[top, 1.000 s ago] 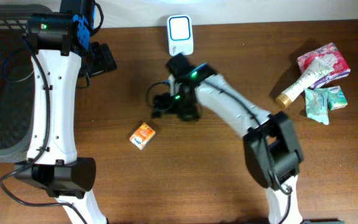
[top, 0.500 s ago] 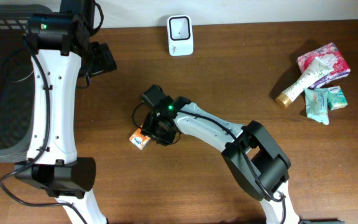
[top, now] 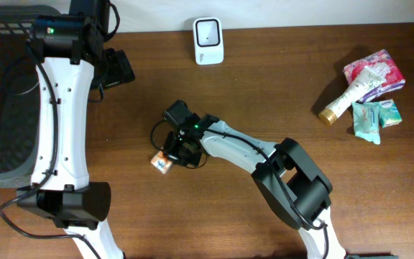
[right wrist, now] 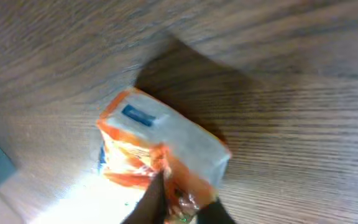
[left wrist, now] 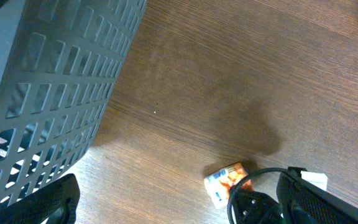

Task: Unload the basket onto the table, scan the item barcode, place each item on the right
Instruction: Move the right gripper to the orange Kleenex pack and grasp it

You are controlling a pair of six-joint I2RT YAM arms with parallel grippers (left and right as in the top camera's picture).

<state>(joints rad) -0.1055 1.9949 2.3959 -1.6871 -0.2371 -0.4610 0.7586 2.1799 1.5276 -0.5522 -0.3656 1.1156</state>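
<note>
The item, a small orange and white packet, lies on the brown table left of centre. My right gripper is down on the packet's right end and shut on it. In the right wrist view both dark fingertips pinch the packet by its near edge, with my right gripper at the bottom of the frame. The white barcode scanner stands at the table's back edge. My left gripper hangs open at the back left, empty; its view shows the packet far below.
A dark mesh basket fills the left side of the table. At the right end lie a pink packet, a white tube with a gold cap and a teal packet.
My right gripper swung from in front of the scanner down to the left onto the orange packet and shut on it. The left arm stayed still.
</note>
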